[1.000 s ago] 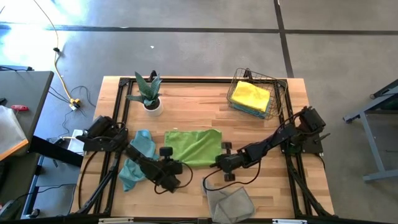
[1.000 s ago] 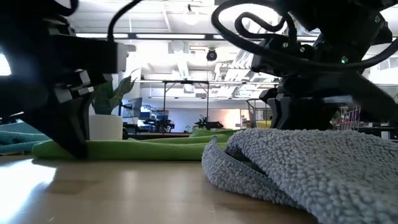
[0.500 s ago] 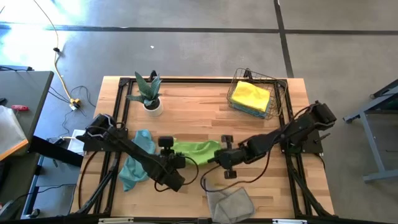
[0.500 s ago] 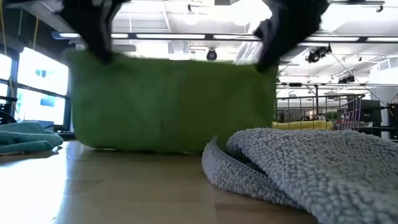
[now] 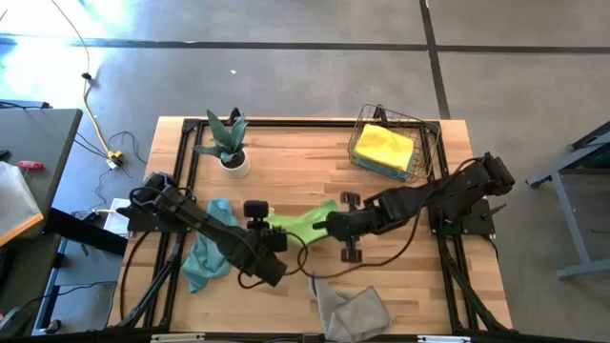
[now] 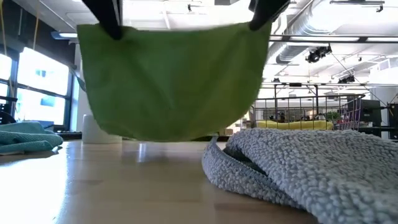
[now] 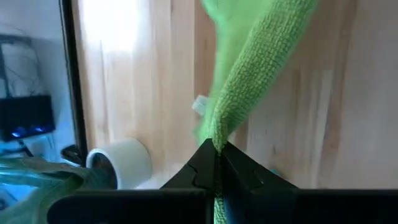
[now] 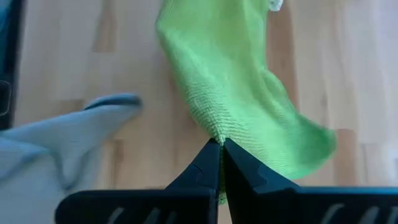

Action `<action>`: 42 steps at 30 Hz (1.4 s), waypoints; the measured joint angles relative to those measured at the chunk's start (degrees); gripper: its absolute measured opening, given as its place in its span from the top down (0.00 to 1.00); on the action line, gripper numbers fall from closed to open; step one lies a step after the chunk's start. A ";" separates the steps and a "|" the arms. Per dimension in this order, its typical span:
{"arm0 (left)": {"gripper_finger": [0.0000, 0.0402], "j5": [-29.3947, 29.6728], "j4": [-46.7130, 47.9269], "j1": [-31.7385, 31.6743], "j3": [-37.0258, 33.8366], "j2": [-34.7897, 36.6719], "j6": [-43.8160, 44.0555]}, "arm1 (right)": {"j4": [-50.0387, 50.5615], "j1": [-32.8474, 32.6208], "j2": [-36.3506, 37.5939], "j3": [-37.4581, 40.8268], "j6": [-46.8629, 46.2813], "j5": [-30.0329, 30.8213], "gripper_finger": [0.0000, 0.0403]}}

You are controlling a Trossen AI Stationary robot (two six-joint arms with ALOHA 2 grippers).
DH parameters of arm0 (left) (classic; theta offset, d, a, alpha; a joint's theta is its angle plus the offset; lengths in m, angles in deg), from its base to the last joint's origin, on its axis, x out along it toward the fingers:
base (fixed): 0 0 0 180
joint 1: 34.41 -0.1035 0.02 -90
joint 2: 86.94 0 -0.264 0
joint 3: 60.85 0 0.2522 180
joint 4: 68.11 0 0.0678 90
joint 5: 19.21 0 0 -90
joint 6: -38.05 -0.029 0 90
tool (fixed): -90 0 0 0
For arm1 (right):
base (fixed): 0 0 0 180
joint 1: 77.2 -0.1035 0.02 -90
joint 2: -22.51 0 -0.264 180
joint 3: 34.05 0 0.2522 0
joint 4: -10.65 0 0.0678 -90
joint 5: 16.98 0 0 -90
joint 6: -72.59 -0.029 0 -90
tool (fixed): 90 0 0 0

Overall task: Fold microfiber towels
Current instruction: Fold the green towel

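Observation:
A lime green towel [image 6: 174, 81] hangs as a sheet between my two grippers over the middle of the table; it also shows in the high view [image 5: 303, 218]. My left gripper [image 5: 270, 226] is shut on its upper left corner. My right gripper [image 5: 333, 225] is shut on its upper right corner. A grey towel [image 5: 355, 309] lies crumpled at the near edge. A teal towel [image 5: 210, 243] lies bunched at the left. A yellow towel [image 5: 385, 147] lies in the wire basket. My left gripper pinches the green towel's upper left corner [image 7: 219, 132] between its two fingertips, coming from above. The towel hangs below the fingers, its top edge [image 6: 174, 28] stretched across to the other gripper with a slight sag. My right gripper pinches the green towel's upper right corner [image 8: 214, 132] between its two fingertips, coming from above. The towel hangs below. Its rounded lower edge [image 6: 168, 138] is about at table level; whether it touches the table, I cannot tell.
A potted plant in a white pot [image 5: 229, 145] stands at the far left. The copper wire basket [image 5: 389, 143] stands at the far right. The grey towel [image 6: 305, 168] fills the near right in the low view. Bare wood [image 5: 286, 171] lies beyond the green towel.
Both grippers, shut on the green towel's near corners, have risen and moved toward the far edge. The towel lay flat on the table; now it is lifted and hangs spread between them.

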 joint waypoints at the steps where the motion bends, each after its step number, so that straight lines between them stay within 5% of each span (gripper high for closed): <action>1: 0.99 1.28 0.32 0.15 0.00 0.01 -0.30 | -0.51 0.00 0.00 0.42 0.58 -0.32 1.00; 5: 0.99 8.30 0.91 -0.43 0.00 0.04 1.42 | 1.56 0.16 -0.01 0.84 0.28 13.07 1.00; 11: 0.99 7.96 0.91 -2.59 -0.02 0.02 -2.37 | 2.97 1.66 0.00 0.83 3.77 7.61 1.00; 18: 0.99 18.57 0.92 -7.87 0.00 0.02 -6.20 | 3.52 5.85 0.00 0.83 13.02 21.80 1.00; 22: 0.99 21.84 0.91 -11.62 -0.02 0.02 -5.87 | 3.55 9.28 0.00 0.83 14.32 23.90 1.00; 25: 0.99 19.07 0.92 -13.79 -0.02 0.02 -2.52 | 4.64 11.05 0.00 0.84 10.96 20.70 1.00; 30: 0.99 3.56 -6.19 -14.24 -5.15 0.11 -0.24 | 3.09 12.02 0.07 6.97 2.07 8.48 1.00; 42: 0.99 -10.21 -35.41 -9.85 -21.78 0.02 -4.36 | -23.93 6.86 0.00 27.06 -4.92 -7.72 0.99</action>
